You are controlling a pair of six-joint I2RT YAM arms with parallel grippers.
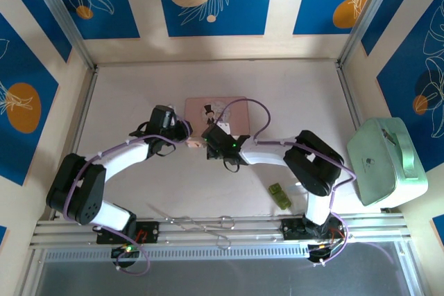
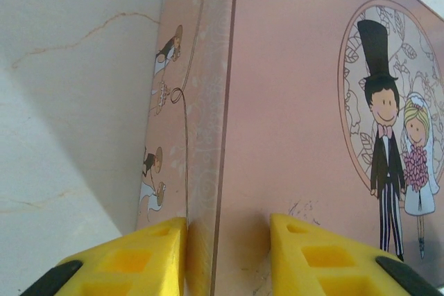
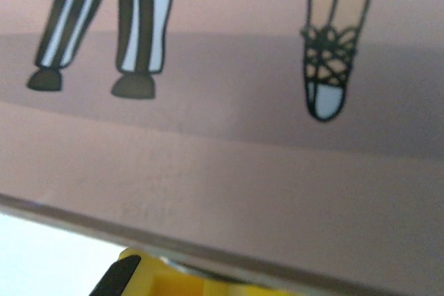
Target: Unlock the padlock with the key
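A flat pink picture box (image 1: 223,110) lies mid-table. My left gripper (image 1: 184,132) is at its near left corner. In the left wrist view the jaws of this gripper (image 2: 228,258) straddle the box's (image 2: 291,136) edge. One yellow finger (image 2: 149,254) lies flush on the side wall and the other sits on the lid, closed on that edge. My right gripper (image 1: 210,143) is at the box's near edge, shut. Its yellow tips (image 3: 173,282) poke under the box's rim (image 3: 229,192), with a blurred silvery bit (image 3: 167,263) between them that I cannot identify. The padlock and key are hidden.
A small green block (image 1: 280,194) lies near the right arm's base. A mint-green case (image 1: 386,161) stands at the right edge. Thin metal pieces with ring loops (image 1: 201,224) lie along the near rail. Frame posts and patterned walls enclose the table.
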